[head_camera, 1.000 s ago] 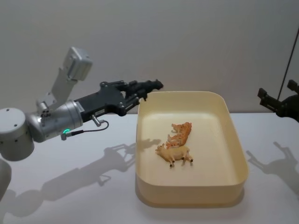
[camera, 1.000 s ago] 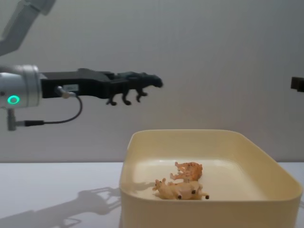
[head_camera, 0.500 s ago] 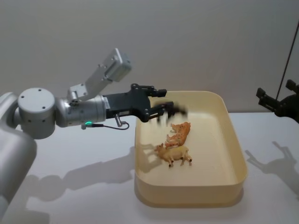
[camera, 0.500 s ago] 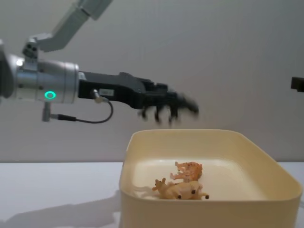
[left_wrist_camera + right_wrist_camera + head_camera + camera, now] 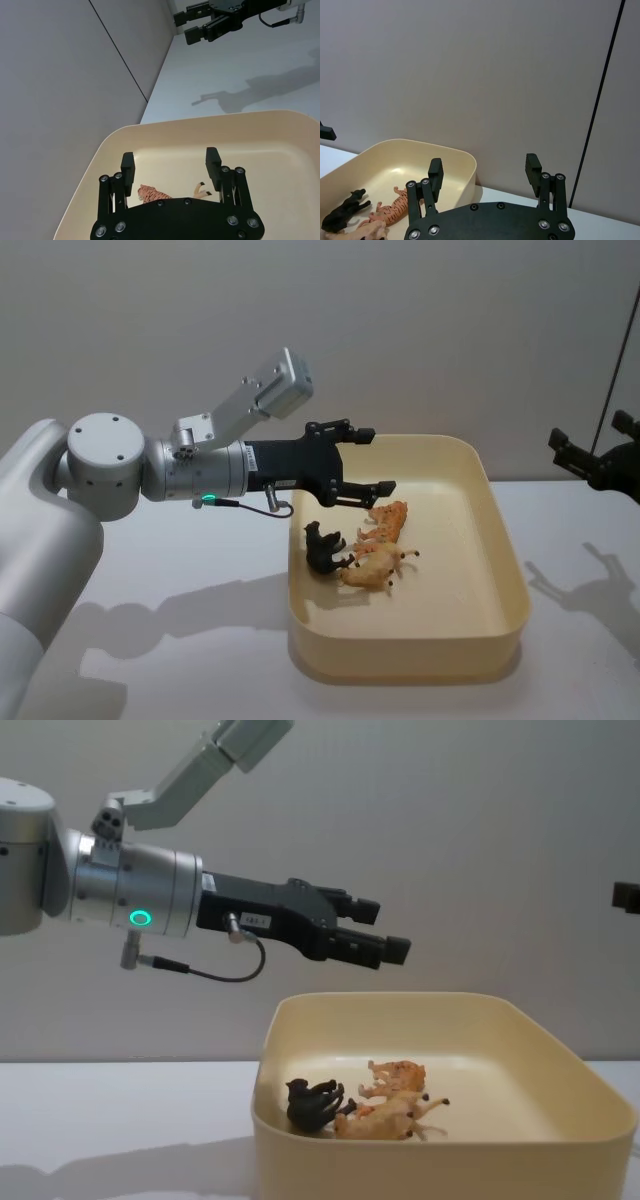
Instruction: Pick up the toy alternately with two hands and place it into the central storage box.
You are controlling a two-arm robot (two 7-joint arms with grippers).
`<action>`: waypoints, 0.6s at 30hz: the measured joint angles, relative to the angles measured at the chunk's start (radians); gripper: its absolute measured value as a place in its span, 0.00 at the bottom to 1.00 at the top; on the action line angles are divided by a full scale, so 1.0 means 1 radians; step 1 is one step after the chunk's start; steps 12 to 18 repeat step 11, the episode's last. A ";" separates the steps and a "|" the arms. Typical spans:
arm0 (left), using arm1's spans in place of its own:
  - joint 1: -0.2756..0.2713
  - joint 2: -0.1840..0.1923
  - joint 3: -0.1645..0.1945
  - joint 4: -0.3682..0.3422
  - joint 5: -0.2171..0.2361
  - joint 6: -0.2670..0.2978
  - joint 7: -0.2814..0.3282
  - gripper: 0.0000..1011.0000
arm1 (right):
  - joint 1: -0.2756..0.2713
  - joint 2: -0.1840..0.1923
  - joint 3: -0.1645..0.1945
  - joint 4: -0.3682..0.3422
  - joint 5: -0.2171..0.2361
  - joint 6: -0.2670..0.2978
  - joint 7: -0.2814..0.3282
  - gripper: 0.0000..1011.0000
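The black toy animal (image 5: 325,548) lies inside the cream-yellow storage box (image 5: 515,580), near its left wall. It touches a tan toy (image 5: 378,565), and an orange striped tiger (image 5: 385,522) lies just behind them. My left gripper (image 5: 372,460) hovers open over the box's left rear part with nothing between its fingers. From the chest view it (image 5: 385,928) is well above the rim and the black toy (image 5: 312,1105). My right gripper (image 5: 592,437) hangs open at the far right, away from the box (image 5: 460,160).
The white table (image 5: 180,640) spreads to the left and right of the box. A grey wall stands close behind. A thin dark vertical line (image 5: 618,350) runs down the wall at the far right.
My left gripper carried the black toy rightward over the box, then opened. The toy dropped in beside the tan one, which shifted a little. The right arm has stayed still.
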 joint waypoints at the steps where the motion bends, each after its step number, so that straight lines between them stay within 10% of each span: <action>1: -0.002 -0.001 0.001 0.002 0.001 -0.001 -0.002 0.87 | 0.000 0.000 0.000 0.000 0.000 0.000 0.000 0.99; 18: -0.019 -0.013 0.009 0.024 0.018 -0.011 -0.015 0.99 | 0.000 0.000 0.000 0.000 0.000 0.000 0.000 0.99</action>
